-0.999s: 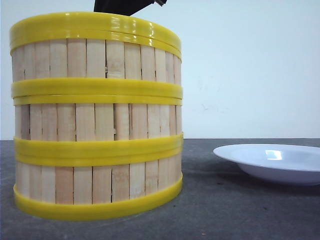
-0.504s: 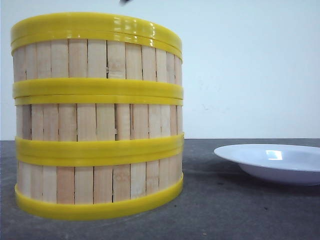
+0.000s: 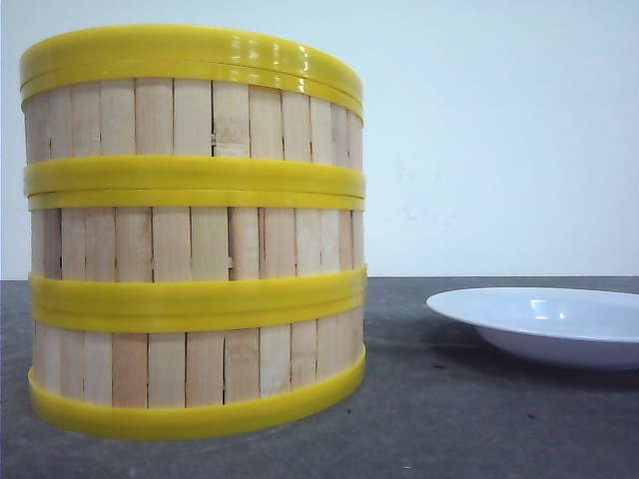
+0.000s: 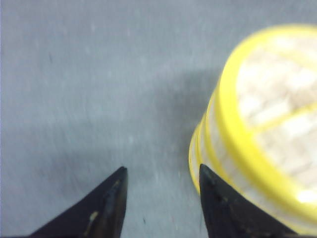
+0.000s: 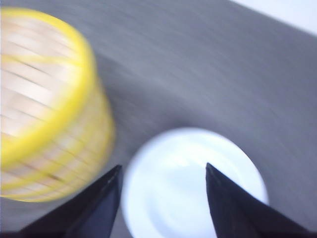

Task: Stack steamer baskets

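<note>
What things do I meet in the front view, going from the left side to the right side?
Stack of three steamer baskets → bare stretch of the dark table → white plate.

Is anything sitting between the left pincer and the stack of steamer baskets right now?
Nothing visible. In the left wrist view, the left pincer is open over bare grey table, with the three stacked steamer baskets right beside one fingertip. The white plate lies on the stack's far side, away from that pincer.
</note>
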You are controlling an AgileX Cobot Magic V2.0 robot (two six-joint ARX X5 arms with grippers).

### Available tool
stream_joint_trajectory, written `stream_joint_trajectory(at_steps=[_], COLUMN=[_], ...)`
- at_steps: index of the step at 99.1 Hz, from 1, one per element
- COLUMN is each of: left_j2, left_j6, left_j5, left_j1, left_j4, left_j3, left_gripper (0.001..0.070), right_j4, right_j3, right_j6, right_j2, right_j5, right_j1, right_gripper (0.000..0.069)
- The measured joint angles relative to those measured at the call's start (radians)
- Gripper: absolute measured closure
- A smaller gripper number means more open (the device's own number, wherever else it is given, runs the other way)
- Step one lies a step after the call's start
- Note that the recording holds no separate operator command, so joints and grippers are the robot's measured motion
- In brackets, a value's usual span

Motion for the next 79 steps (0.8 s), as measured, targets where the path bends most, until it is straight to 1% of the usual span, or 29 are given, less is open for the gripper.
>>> stream_joint_trajectory(at_steps=[6, 13, 19, 26, 40, 62, 66, 69, 71, 76, 79], left_j2=[-0.019, -0.031, -0.03, -0.025, -0.025, -0.028, -0.028, -0.028, -0.028, -0.028, -0.028], left_j6=[-0.012, -0.023, -0.027, -0.031, -0.033, -0.045, -0.045, -0.045, -0.045, -0.047, -0.048], left_j5=[0.0, 0.002, 0.004, 0.005, 0.006, 0.007, 0.007, 0.007, 0.006, 0.006, 0.006], left_j1=[0.0, 0.0, 0.0, 0.0, 0.0, 0.0, 0.0, 0.0, 0.0, 0.0, 0.0], left_j4=[0.011, 0.03, 0.033, 0.032, 0.042, 0.063, 0.063, 0.063, 0.063, 0.064, 0.064], left_j3=[-0.053, -0.107, -0.141, -0.17, -0.177, -0.177, -0.177, -0.177, -0.177, -0.177, -0.177], left_gripper=[0.0441, 0.0441, 0.0441, 0.0441, 0.0441, 0.0441, 0.0452, 0.0479, 0.051, 0.0602, 0.0638], right_j4=[-0.003, -0.009, -0.014, -0.018, -0.032, -0.033, -0.033, -0.033, -0.033, -0.033, -0.031], right_j3=[-0.079, -0.163, -0.235, -0.316, -0.401, -0.404, -0.404, -0.404, -0.404, -0.404, -0.404], right_j6=[0.005, 0.01, 0.013, 0.014, 0.016, 0.016, 0.016, 0.017, 0.018, 0.02, 0.02], right_j2=[-0.064, -0.123, -0.163, -0.198, -0.239, -0.241, -0.241, -0.241, -0.241, -0.241, -0.241], right_j5=[-0.016, -0.074, -0.133, -0.155, -0.152, -0.152, -0.152, -0.152, -0.152, -0.152, -0.152], right_j1=[-0.087, -0.173, -0.226, -0.274, -0.299, -0.299, -0.299, -0.299, -0.299, -0.299, -0.299], right_gripper=[0.0368, 0.0368, 0.0368, 0.0368, 0.0368, 0.0368, 0.037, 0.0388, 0.0418, 0.0537, 0.0591])
